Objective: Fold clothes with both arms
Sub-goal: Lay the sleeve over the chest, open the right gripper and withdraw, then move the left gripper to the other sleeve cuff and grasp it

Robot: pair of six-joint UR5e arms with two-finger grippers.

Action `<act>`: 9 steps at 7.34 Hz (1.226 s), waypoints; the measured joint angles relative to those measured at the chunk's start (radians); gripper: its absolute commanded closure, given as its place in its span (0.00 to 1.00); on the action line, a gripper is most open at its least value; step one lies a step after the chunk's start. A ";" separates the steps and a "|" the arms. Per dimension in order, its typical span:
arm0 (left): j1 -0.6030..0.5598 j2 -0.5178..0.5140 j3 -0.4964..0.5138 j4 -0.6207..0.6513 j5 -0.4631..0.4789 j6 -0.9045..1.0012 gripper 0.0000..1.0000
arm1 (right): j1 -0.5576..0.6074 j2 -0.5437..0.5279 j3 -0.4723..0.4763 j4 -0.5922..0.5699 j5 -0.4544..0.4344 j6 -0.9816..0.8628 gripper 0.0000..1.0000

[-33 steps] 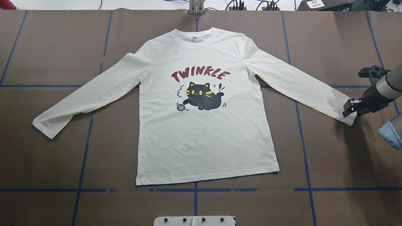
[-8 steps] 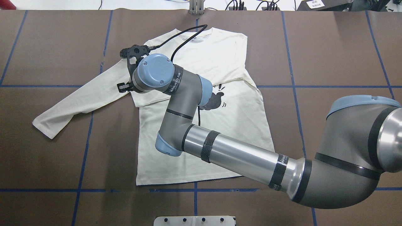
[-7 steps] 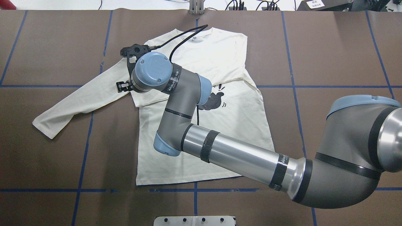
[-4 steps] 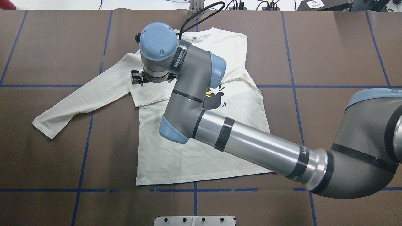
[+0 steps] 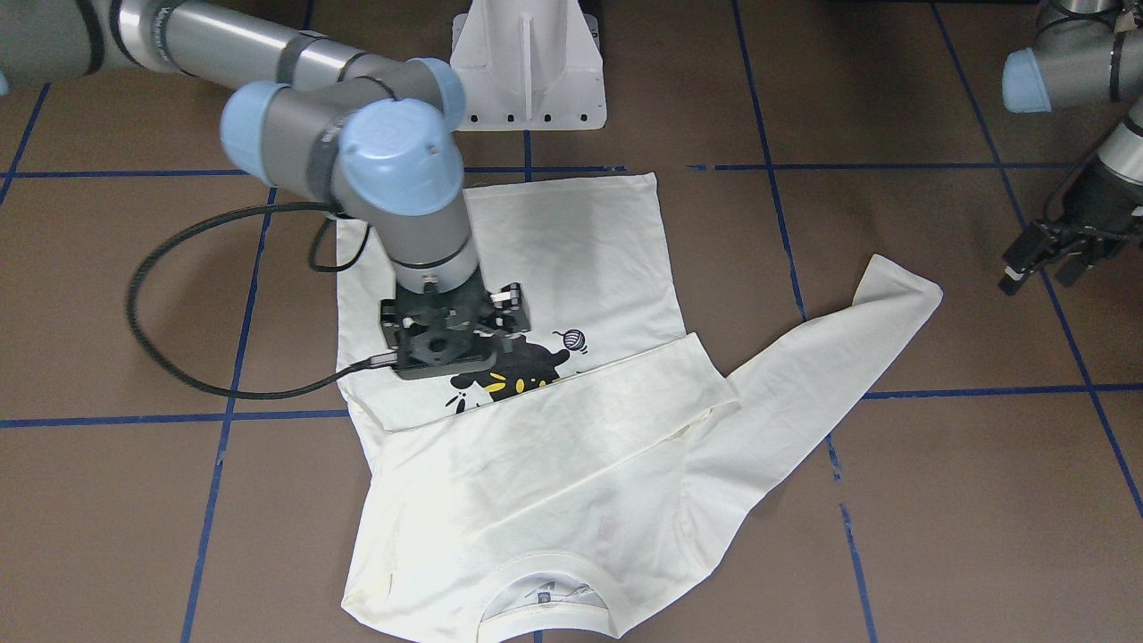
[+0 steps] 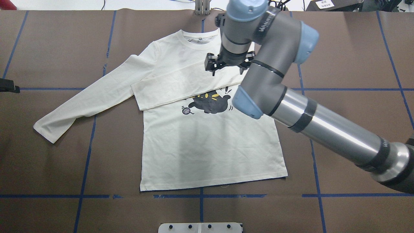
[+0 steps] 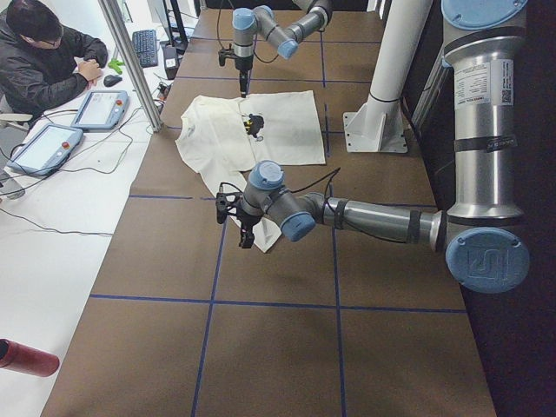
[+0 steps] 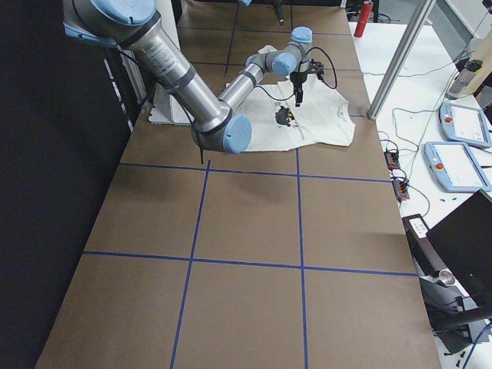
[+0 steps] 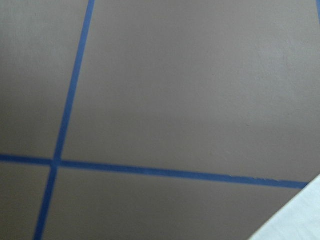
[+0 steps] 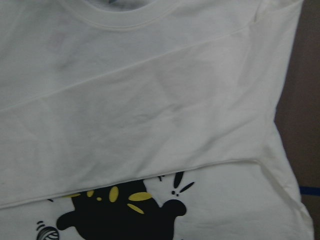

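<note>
The cream long-sleeved T-shirt (image 6: 207, 145) lies flat on the brown table, front up. One sleeve (image 6: 168, 87) is folded across the chest and hides the red lettering. The black cat (image 6: 210, 103) and the yarn ball (image 6: 185, 110) show below it. The other sleeve (image 6: 84, 103) lies spread out toward the left. My right gripper (image 6: 225, 66) hovers open and empty over the upper chest, near the collar; it also shows in the front-facing view (image 5: 451, 330). My left gripper (image 5: 1040, 268) is open and empty beyond the spread sleeve's cuff (image 5: 893, 295), apart from it.
The white pedestal base (image 5: 527, 71) stands at the robot's side of the table. Blue tape lines (image 6: 87, 161) grid the brown surface. An operator (image 7: 43, 61) with tablets sits at a side desk. A red cylinder (image 7: 26, 358) lies off the table.
My right gripper carried one sleeve across the chest, let it go near the opposite armpit, and has moved back right over the chest. My left gripper has come in at the left edge.
</note>
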 measured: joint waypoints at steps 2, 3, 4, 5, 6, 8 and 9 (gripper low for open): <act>0.187 0.015 -0.027 -0.003 0.161 -0.267 0.02 | 0.107 -0.166 0.097 -0.006 0.096 -0.090 0.00; 0.246 0.016 -0.027 -0.004 0.215 -0.344 0.02 | 0.142 -0.221 0.125 -0.007 0.121 -0.122 0.00; 0.282 0.017 -0.022 -0.004 0.253 -0.381 0.03 | 0.159 -0.252 0.141 -0.007 0.131 -0.137 0.00; 0.298 0.017 -0.017 -0.003 0.273 -0.395 0.03 | 0.165 -0.266 0.149 -0.007 0.134 -0.143 0.00; 0.304 0.017 -0.009 -0.003 0.281 -0.399 0.03 | 0.167 -0.270 0.153 -0.007 0.135 -0.145 0.00; 0.317 0.017 0.021 -0.004 0.283 -0.399 0.03 | 0.167 -0.272 0.154 -0.006 0.135 -0.146 0.00; 0.327 0.017 0.029 -0.004 0.283 -0.397 0.03 | 0.168 -0.272 0.154 -0.006 0.134 -0.146 0.00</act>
